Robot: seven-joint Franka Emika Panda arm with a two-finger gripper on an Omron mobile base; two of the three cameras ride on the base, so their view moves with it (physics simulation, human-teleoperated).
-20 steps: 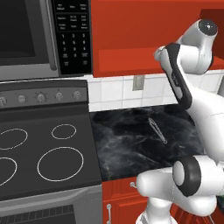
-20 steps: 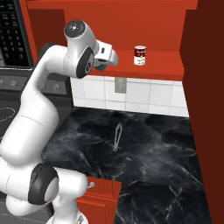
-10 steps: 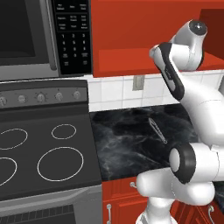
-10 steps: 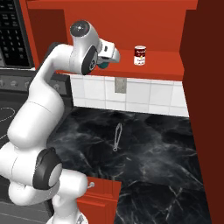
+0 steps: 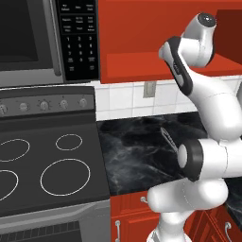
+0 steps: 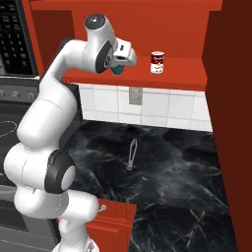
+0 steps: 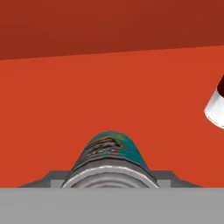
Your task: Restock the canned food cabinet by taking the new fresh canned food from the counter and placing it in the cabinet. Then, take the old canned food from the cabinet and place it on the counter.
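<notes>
My gripper (image 6: 119, 65) is shut on the new fresh canned food (image 6: 116, 71), a teal-blue can with a silver top, held at the front edge of the red-orange cabinet (image 6: 183, 70). In the hand view the teal can (image 7: 111, 152) lies between the fingers, over the cabinet floor (image 7: 87, 96). The old canned food (image 6: 157, 62), red-labelled with white bands, stands upright on the shelf to the right of my gripper, and its edge (image 7: 216, 106) shows at the right of the hand view. Below lies the black marble counter (image 6: 167, 172).
A slim metal utensil (image 6: 131, 154) lies on the counter (image 5: 134, 146). The stovetop (image 5: 47, 160) and microwave (image 5: 38, 38) are to the left. A wall outlet (image 6: 135, 96) sits under the cabinet. A tall red panel (image 6: 231, 123) bounds the right side.
The arm has lifted the teal can a little higher and slightly right, closer to the cabinet shelf. The red-and-white can has not moved.
</notes>
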